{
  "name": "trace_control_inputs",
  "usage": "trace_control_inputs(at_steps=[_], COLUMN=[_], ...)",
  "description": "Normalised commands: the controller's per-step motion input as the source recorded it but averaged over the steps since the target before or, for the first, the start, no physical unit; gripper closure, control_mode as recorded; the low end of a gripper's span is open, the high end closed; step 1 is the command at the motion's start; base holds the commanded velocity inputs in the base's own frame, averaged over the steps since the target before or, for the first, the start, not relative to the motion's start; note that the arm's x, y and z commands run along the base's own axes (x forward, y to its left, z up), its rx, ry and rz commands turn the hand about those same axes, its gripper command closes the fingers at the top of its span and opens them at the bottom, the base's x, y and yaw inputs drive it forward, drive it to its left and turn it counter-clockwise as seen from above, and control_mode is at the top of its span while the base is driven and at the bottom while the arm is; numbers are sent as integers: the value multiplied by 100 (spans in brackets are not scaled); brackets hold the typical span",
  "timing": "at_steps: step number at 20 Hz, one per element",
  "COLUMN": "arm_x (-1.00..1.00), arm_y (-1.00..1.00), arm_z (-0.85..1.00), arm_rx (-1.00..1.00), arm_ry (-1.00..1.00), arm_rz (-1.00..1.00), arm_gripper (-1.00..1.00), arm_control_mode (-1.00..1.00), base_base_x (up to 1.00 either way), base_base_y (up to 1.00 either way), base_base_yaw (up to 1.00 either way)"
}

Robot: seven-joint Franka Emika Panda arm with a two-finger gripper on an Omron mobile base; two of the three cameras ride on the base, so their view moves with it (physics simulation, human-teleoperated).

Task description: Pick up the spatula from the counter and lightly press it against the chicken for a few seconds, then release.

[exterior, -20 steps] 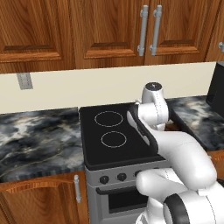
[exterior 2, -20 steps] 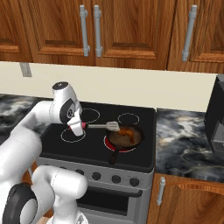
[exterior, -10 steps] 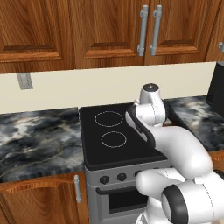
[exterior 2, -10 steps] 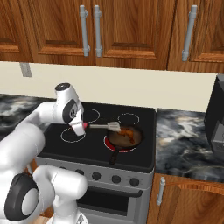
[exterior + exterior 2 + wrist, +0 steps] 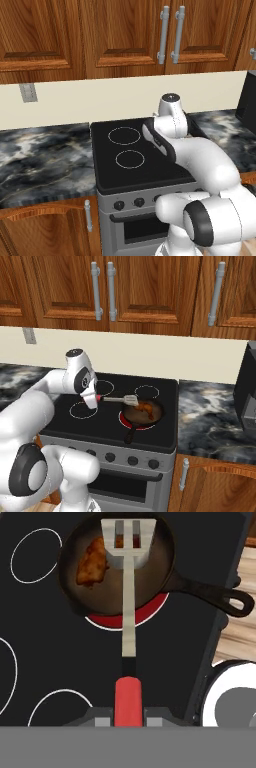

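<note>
Fingers (image 5: pixel 103 715) tight on red-handled spatula (image 5: pixel 129 612), blade just beside chicken (image 5: pixel 92 562).

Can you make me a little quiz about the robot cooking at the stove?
1. True or false: the fingers are shut on the red handle of the spatula.
2. Where does the chicken lie? A) in the pan  B) on the counter  C) on a plate
3. Fill in the missing word: the burner under the pan glows ____.

Key: 1 true; 2 A; 3 red.
</note>
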Motion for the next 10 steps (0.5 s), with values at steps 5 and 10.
trace_control_inputs(at_steps=[5, 10], arm_x=[5, 6], arm_y=[-2, -3], arm_z=[-7, -11], arm_rx=[4, 2], arm_ry=[5, 3], arm_rz=[0, 0], arm_gripper=[100, 100], arm_control_mode=[-100, -100], base_base_x=[0, 0], base_base_y=[0, 0], base_base_yaw=[0, 0])
